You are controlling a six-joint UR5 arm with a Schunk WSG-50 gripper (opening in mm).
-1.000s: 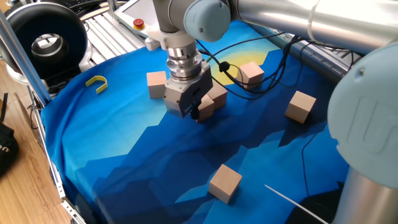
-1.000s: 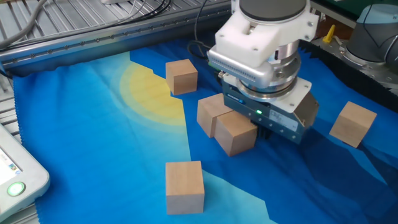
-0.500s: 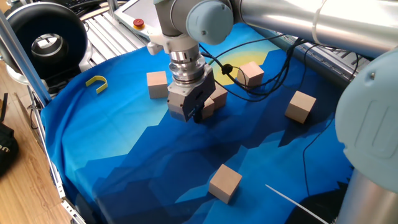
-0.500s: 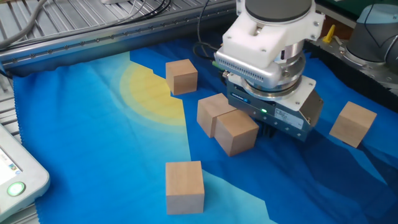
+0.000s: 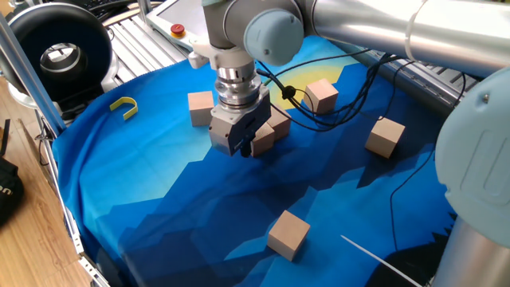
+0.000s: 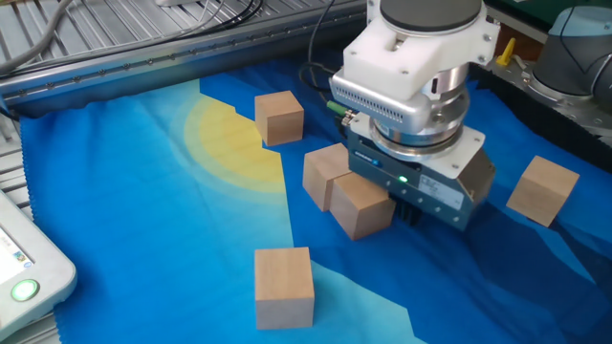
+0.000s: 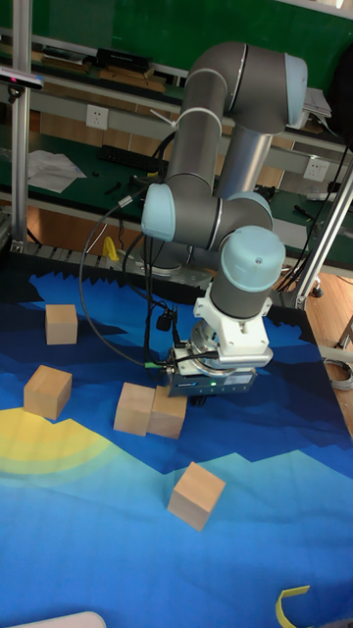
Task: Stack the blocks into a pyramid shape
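Two blocks (image 6: 342, 186) are set touching side by side mid-surface (image 6: 143, 220), the tool (image 6: 413, 208) just beside them; four other blocks lie scattered apart.

Blocks (image 6: 284, 284): plain light tan wood, unmarked. Cloth (image 6: 143, 229) under blocks: jagged bands of dark and light blue, yellow sun patch beside far block. Hook (image 5: 125, 105) near cloth edge: yellow. Arm (image 7: 226, 147): silver-grey tubes, pale blue joint caps. Gripper (image 6: 416, 210): grey and black body, small green light.
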